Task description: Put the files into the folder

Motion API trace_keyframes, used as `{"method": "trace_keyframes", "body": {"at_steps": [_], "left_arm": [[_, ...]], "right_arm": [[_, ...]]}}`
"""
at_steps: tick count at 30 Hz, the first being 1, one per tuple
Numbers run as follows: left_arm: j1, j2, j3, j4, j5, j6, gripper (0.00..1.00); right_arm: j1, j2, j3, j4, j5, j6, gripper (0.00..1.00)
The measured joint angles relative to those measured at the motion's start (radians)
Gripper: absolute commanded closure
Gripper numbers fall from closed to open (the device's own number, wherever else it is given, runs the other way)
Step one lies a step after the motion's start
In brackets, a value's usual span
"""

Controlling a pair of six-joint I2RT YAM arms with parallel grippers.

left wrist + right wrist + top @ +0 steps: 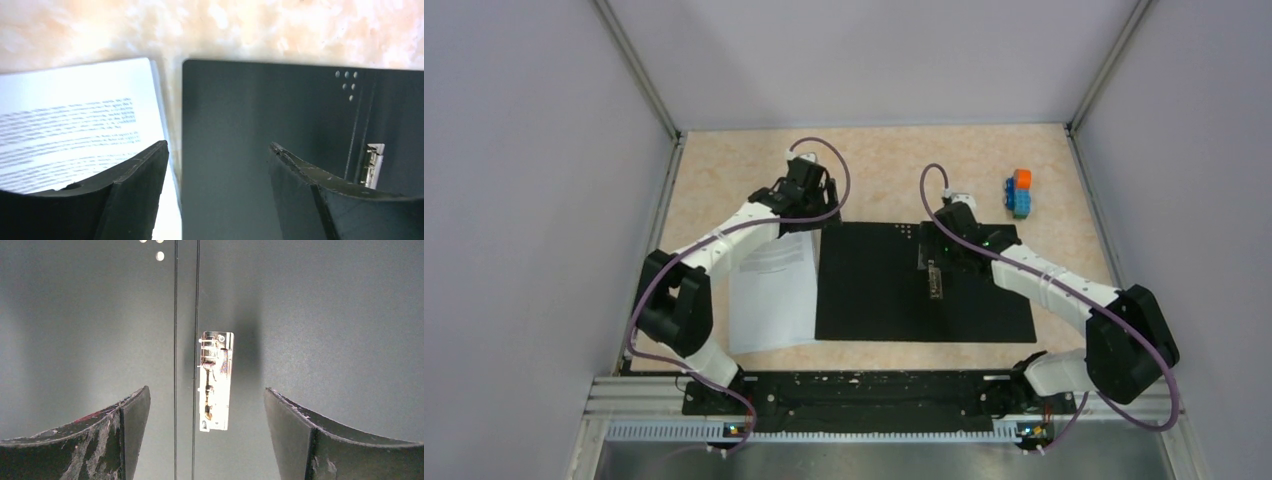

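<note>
Folder (874, 290) lies open mid-table, black inside facing up. Files (769, 300) lie flat just left of it, with a thin strip of table between the edges. Left arm reaches far, elbow out to the left. Left gripper (217, 170) points down over the far end of that strip, fingers apart, holding nothing. Right arm stretches left over the folder's right half. Right gripper (207, 415) hovers above the metal clip (216, 381), fingers spread wide, one each side. Toy blocks (1021, 193) sit far right.

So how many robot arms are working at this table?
2. The left arm reaches to the far edge of the paper sheets, beside the open folder; the right arm hangs over the folder's metal clip. No others in view.
</note>
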Motion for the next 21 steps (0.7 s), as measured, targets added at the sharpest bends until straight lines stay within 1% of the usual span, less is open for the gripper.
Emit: {"method": "trace_keyframes", "body": {"at_steps": [2, 4, 6, 8, 9, 11, 13, 16, 18, 21], "left_arm": [[0.006, -0.019, 0.028, -0.034, -0.034, 0.038, 0.29], [0.01, -0.046, 0.046, -0.052, -0.037, 0.065, 0.35], [0.003, -0.071, 0.056, -0.056, -0.015, 0.076, 0.43], [-0.015, -0.084, 0.055, -0.055, 0.014, 0.067, 0.52], [-0.03, -0.085, 0.053, -0.05, 0.027, 0.057, 0.58], [-0.072, -0.079, 0.029, -0.031, 0.048, 0.026, 0.66], [-0.116, -0.067, -0.014, -0.003, 0.066, -0.011, 0.76], [-0.166, -0.04, -0.102, 0.035, 0.08, -0.082, 0.82], [-0.177, -0.028, -0.167, 0.049, 0.078, -0.125, 0.85], [-0.178, -0.024, -0.238, 0.051, 0.063, -0.176, 0.93]], "right_arm": [[0.0, -0.015, 0.0, -0.011, 0.0, 0.0, 0.22], [0.0, -0.035, 0.0, -0.019, -0.001, 0.0, 0.27], [0.0, -0.054, -0.002, -0.024, -0.005, 0.003, 0.32], [0.0, -0.066, -0.007, -0.024, -0.008, 0.005, 0.4], [0.0, -0.069, -0.011, -0.026, -0.011, 0.006, 0.44], [0.0, -0.07, -0.024, -0.028, -0.015, 0.013, 0.5], [0.001, -0.07, -0.037, -0.029, -0.018, 0.018, 0.54], [0.01, -0.069, -0.061, -0.031, -0.018, 0.025, 0.59], [0.018, -0.067, -0.076, -0.035, -0.018, 0.032, 0.63], [0.035, -0.056, -0.084, -0.043, -0.015, 0.043, 0.68]]}}
